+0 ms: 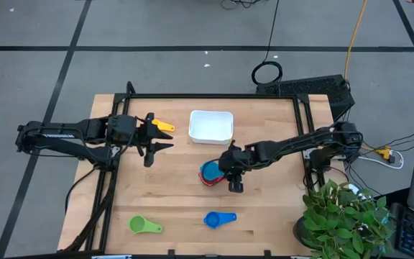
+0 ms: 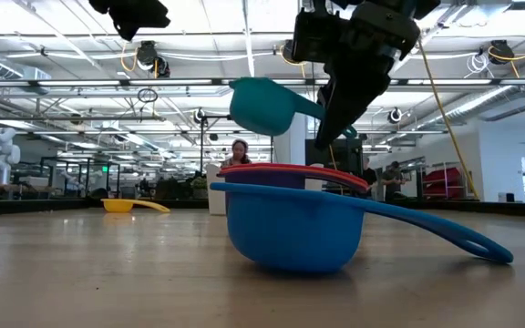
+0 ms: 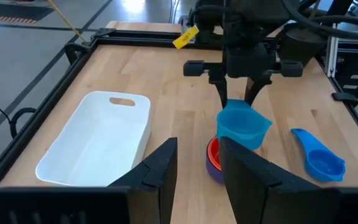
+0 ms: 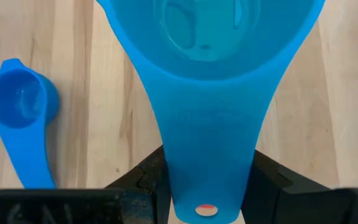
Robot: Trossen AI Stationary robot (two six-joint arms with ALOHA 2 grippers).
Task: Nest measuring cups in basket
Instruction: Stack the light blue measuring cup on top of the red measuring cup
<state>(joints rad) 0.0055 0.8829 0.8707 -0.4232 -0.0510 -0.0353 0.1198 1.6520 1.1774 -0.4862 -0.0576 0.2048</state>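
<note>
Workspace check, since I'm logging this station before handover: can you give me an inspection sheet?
Surface: wooden table, bare between items.
Job's things: white basket empty; teal cup held above a stack with a red cup; yellow cup, green cup and blue cup lie loose.
Clutter: nothing seen.
Grippers: right tool shut on the teal cup's handle; left tool open, empty, near the yellow cup.
Cables: yellow cable and black cable on the floor.
Surroundings: potted plant beside the table.
</note>
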